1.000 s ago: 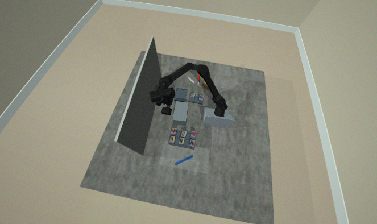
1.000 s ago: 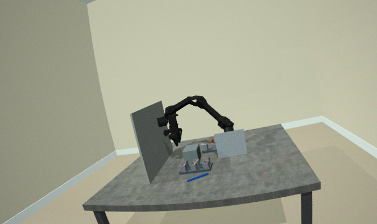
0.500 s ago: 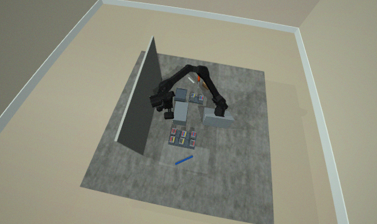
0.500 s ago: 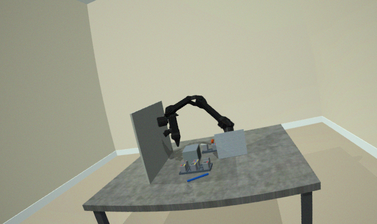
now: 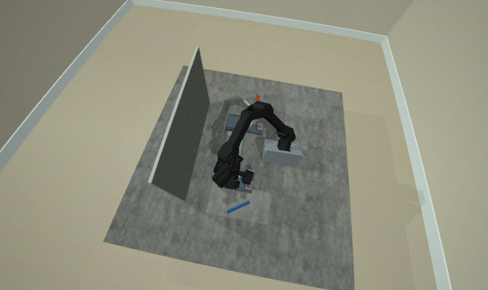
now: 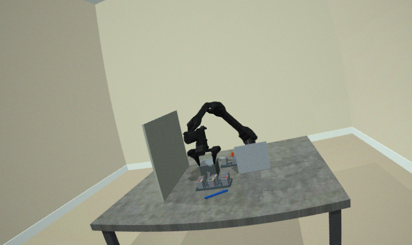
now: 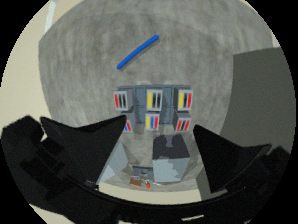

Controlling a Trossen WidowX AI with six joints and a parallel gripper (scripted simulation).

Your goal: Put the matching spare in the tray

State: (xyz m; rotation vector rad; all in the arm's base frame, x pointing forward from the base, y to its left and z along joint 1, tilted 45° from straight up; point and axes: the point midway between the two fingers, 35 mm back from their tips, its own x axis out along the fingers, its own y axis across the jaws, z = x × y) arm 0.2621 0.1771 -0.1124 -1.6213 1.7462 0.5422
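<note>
My gripper is open and empty, pointing down above the rear of the spares rack. The rack holds two rows of grey spares. In the wrist view the far row has a red-black-black spare, a yellow-black-black spare and a yellow-black-red spare. The near row has a yellow-blue-red spare, a red-and-black spare and one partly hidden by a finger. The mounted grey unit stands behind the rack; its code is not visible. The dark tray lies beyond it.
A tall dark panel stands at the left in the top and exterior views. A pale panel stands by the arm's base. A blue rod lies before the rack. An orange-handled tool lies at the back.
</note>
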